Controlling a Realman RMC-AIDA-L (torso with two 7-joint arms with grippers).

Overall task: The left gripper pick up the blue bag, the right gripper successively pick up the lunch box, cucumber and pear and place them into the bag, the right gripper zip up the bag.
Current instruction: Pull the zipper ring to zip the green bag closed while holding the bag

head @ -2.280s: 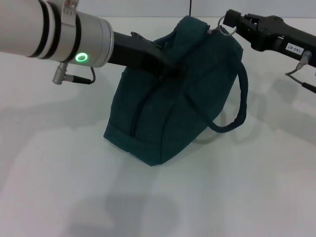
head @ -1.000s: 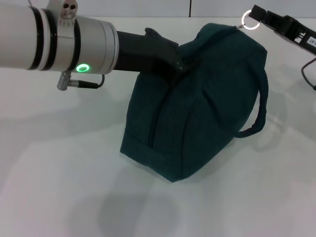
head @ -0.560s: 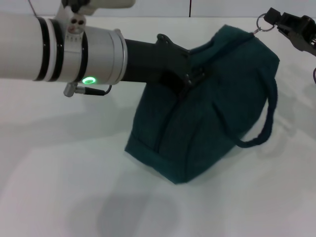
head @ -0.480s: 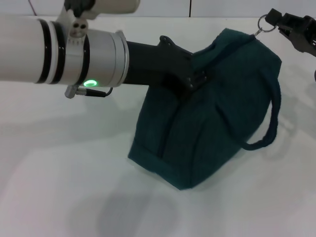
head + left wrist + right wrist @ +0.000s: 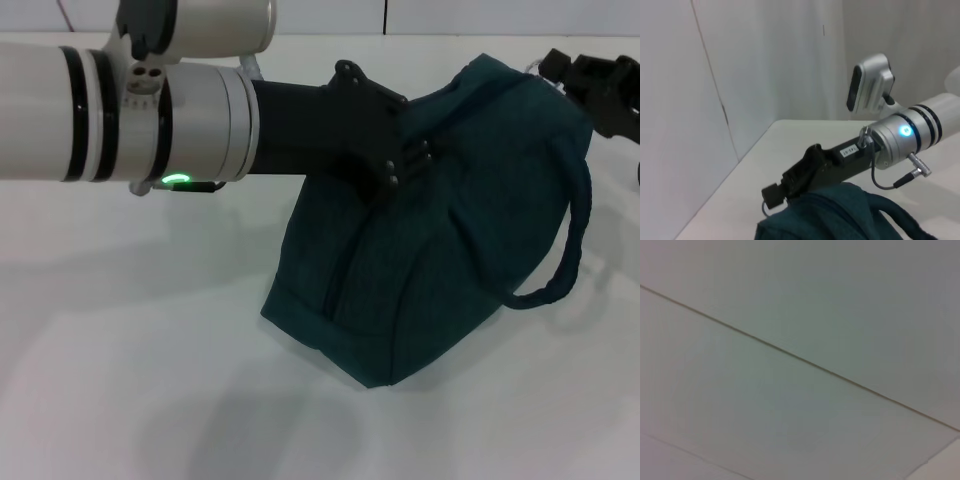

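The blue bag (image 5: 440, 250) stands tilted on the white table (image 5: 110, 360), zipped along its top, and its upper edge also shows in the left wrist view (image 5: 840, 220). My left gripper (image 5: 403, 162) reaches in from the left and is shut on the bag's top fabric, its tips buried in the folds. My right gripper (image 5: 562, 72) sits at the bag's far upper corner, shut on the metal zipper pull (image 5: 546, 63). The left wrist view shows that gripper (image 5: 771, 196) right above the bag. The lunch box, cucumber and pear are out of view.
One loop handle (image 5: 573, 240) hangs off the bag's right side. The left arm's thick silver wrist (image 5: 190, 120) spans the upper left of the head view. White walls stand behind the table (image 5: 790, 60). The right wrist view shows only a plain wall.
The bag and both grippers have shifted to the right. The left arm has pushed farther in and rolled, so its green light now faces down. The right gripper has dropped slightly at the bag's corner.
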